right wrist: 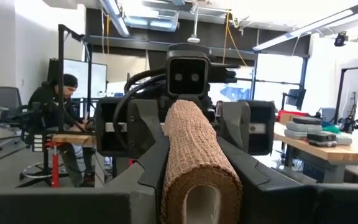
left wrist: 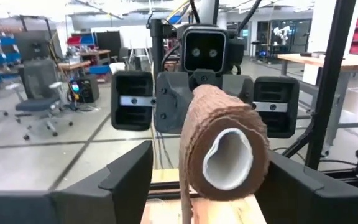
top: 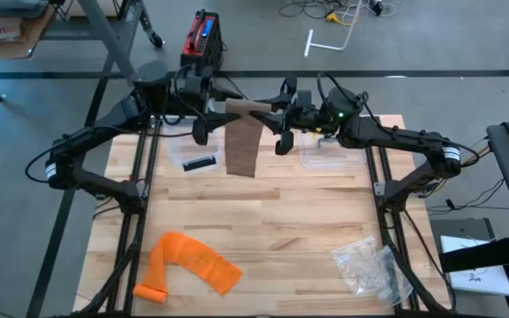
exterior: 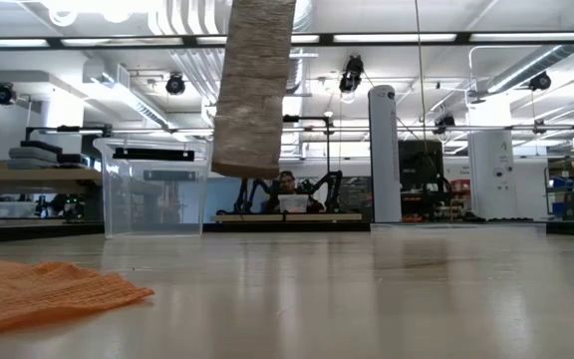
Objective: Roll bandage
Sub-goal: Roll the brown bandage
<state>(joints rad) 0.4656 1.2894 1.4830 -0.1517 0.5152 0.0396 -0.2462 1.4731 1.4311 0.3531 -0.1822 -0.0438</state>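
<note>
A brown bandage roll (top: 250,108) with a white hollow core (left wrist: 227,158) is held in the air over the far middle of the table, between my two grippers. Its loose tail (top: 243,150) hangs down from it, and the tail's lower end (exterior: 252,150) is clear of the table. My right gripper (right wrist: 191,140) comes from the right and is shut on the roll (right wrist: 191,162). My left gripper (left wrist: 210,155) comes from the left and is open. Its fingers stand on either side of the roll's left end, with a gap showing at one finger (left wrist: 129,171). My right gripper pinches the roll's two sides (right wrist: 174,155) between its two fingers (right wrist: 149,167), at the roll's right end. The fingers come level from the table's right and lie along the roll. The roll is level and lifted clear, with the tail hanging slack below.
An orange mesh cloth (top: 188,265) lies near the front left and shows in the low view (exterior: 48,289). A clear plastic bag (top: 369,265) lies at the front right. A clear box (top: 325,150) stands under the left arm. A dark strip on the box shows beside the tail.
</note>
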